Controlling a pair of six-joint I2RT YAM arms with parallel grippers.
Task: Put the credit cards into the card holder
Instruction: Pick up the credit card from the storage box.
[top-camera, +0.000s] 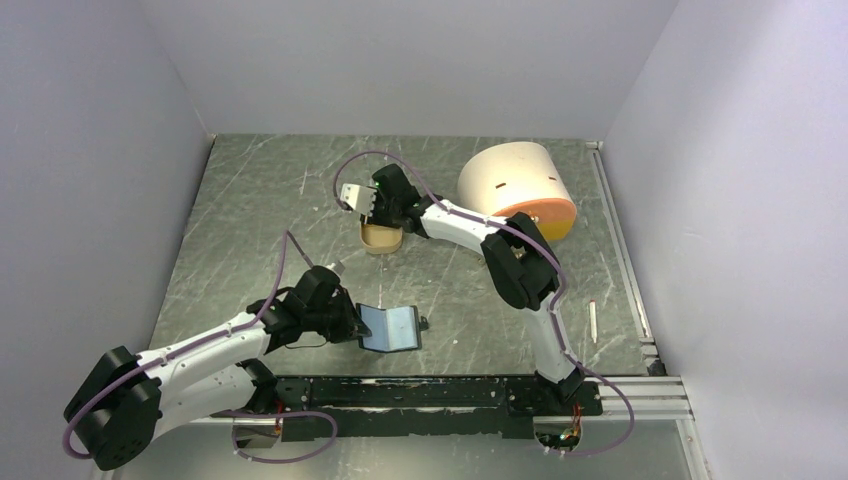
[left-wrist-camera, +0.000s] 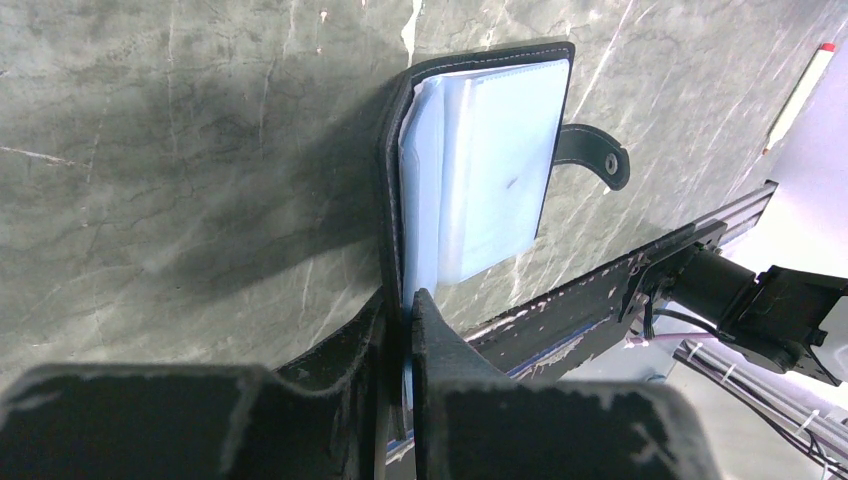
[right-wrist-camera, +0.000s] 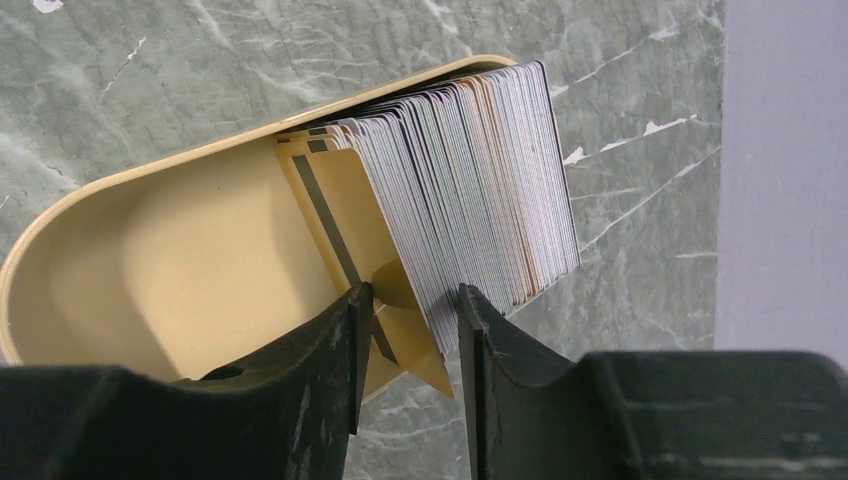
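Observation:
The credit cards (right-wrist-camera: 480, 190) stand on edge as a thick fanned stack in the tan oval tray (right-wrist-camera: 150, 270). The front card is yellow with a dark stripe. My right gripper (right-wrist-camera: 412, 305) is open, its fingertips straddling the lower edge of the front cards. In the top view it (top-camera: 372, 212) hovers over the tray (top-camera: 382, 240). The card holder (left-wrist-camera: 490, 170) is a black wallet lying open, with blue-grey pockets and its snap tab to the right. My left gripper (left-wrist-camera: 408, 310) is shut on its left cover edge, also in the top view (top-camera: 350, 325), the wallet (top-camera: 392, 328) beside it.
A big cream-and-orange cylinder (top-camera: 515, 188) lies on its side right of the tray. A thin white stick with a red tip (top-camera: 592, 318) lies near the right rail. The black base rail (top-camera: 440, 392) runs along the near edge. Walls close in three sides.

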